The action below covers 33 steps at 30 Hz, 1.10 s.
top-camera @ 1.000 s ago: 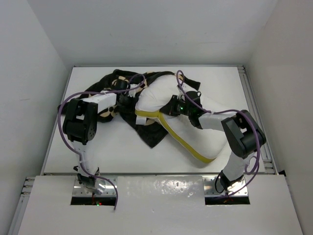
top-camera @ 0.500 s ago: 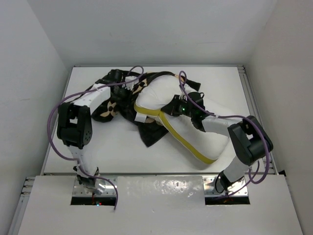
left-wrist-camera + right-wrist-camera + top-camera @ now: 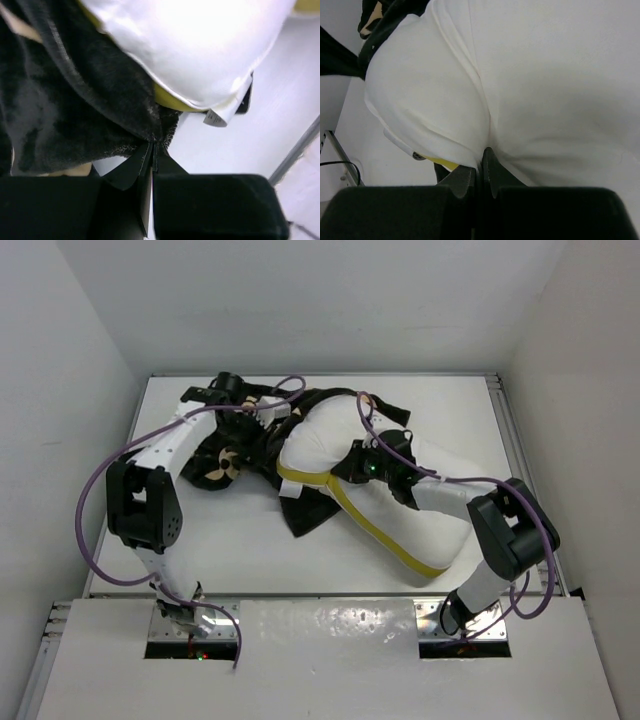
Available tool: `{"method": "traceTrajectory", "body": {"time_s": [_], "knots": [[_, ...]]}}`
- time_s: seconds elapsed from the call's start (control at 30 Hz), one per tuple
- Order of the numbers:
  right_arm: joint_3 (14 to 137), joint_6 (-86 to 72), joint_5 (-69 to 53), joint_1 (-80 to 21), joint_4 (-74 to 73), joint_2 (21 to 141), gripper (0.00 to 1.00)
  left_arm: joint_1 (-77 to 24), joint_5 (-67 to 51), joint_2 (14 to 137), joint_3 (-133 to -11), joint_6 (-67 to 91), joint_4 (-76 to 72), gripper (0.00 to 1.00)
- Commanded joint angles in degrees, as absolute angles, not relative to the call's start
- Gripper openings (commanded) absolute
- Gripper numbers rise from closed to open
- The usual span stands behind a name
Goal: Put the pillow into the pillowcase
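Where the table [image 3: 250,560] lies nearest the arm bases, I see only its bare white top. Just beyond that, right of centre, the pillow [image 3: 410,515] begins, lying slantwise with its near end toward the right arm and its far end running up toward the middle of the table. A yellow piping band [image 3: 380,530] crosses it on the same slant.

Further in, the right gripper [image 3: 482,159] sits on top of the pillow. Its jaws are pressed together on a pinch of the white cover, and creases fan out from the grip in my right wrist view.

Past that, the pillowcase [image 3: 75,110] lies crumpled on the left of the pillow. One black flap pokes out from under the pillow's near-left side, and the rest is bunched around its far-left end. I can see that the far end of the pillow meets the dark fabric, but not how far inside it sits.

Farthest out, the left arm is stretched to the back of the table. The left gripper [image 3: 151,150] has its jaws closed on the furry black edge of the pillowcase, right below the pillow's corner, where a small white tag [image 3: 216,117] hangs.
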<state>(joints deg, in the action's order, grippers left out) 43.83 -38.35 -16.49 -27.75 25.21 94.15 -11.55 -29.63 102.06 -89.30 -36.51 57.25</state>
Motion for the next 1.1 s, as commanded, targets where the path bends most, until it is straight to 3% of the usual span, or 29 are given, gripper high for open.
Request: {"method": "traceTrajectory", "body": {"time_s": [0.0,0.1,0.13,0.2,0.3,0.33,0.37,0.53,0.8,0.97,1.0,1.07], "knots": [[46.8,-38.5,-14.3,-27.7,25.1,93.3,0.00,-12.9,-31.7,99.4,-83.7,-50.0,66.9,0.00],[46.1,-38.2,-14.2,-27.9,24.4,92.8,0.00,-13.5,-31.5,99.4,-79.6,-64.9,75.6,0.04],[45.9,-38.2,-14.1,-27.9,24.2,92.7,0.00,-13.5,-30.7,99.1,-78.9,-66.1,75.6,0.12],[45.1,-38.5,-14.0,-27.9,24.0,92.8,0.00,-13.3,-30.4,99.0,-78.8,-66.5,75.1,0.16],[44.2,-39.3,-13.9,-28.6,23.8,93.3,0.00,-12.6,-34.1,98.9,-82.5,-65.0,73.2,0.31],[44.2,-39.3,-13.8,-28.7,24.0,93.8,0.00,-12.0,-35.1,99.0,-83.6,-62.5,72.3,0.42],[43.9,-39.4,-13.6,-29.3,24.0,94.0,0.00,-11.9,-36.0,99.1,-85.1,-60.3,68.9,0.47],[43.8,-40.0,-13.5,-30.7,24.3,95.4,0.00,-11.7,-30.1,99.5,-85.0,-37.9,50.7,0.62],[43.0,-40.3,-13.5,-30.8,24.8,94.8,0.00,-12.0,-21.2,107.3,-84.5,-31.3,41.4,0.60],[43.0,-40.5,-13.4,-31.0,24.8,95.0,0.00,-12.4,-29.3,113.5,-86.3,-30.9,45.0,0.59],[43.1,-40.4,-13.3,-30.9,24.8,94.9,0.00,-12.3,-30.5,113.8,-86.2,-30.6,45.3,0.56],[43.2,-40.3,-13.2,-31.1,24.7,94.7,0.00,-12.1,-33.3,113.6,-86.7,-30.7,46.6,0.38]]}}
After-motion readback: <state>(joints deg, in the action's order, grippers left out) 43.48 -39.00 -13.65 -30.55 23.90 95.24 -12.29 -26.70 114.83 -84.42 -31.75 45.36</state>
